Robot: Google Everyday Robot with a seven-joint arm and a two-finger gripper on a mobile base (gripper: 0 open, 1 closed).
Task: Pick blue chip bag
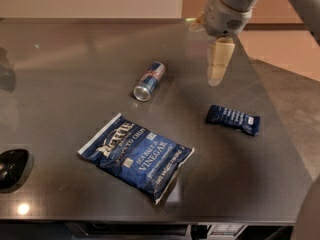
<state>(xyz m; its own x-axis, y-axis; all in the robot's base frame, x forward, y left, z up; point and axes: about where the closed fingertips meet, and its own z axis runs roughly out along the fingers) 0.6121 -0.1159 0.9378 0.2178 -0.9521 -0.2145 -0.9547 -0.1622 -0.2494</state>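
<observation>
The blue chip bag [136, 156] lies flat on the dark table [70, 74], front and left of centre, navy with white edges and white "Vinegar" lettering. My gripper [218, 69] hangs from the grey arm above the table's right part, up and to the right of the bag and well apart from it. Its cream fingers point down and hold nothing.
A blue-and-silver drink can [149, 81] lies on its side behind the bag, left of the gripper. A small dark-blue bar wrapper [233, 119] lies at the right. A black rounded object [12, 167] sits at the front left edge. The table's right edge runs close to the wrapper.
</observation>
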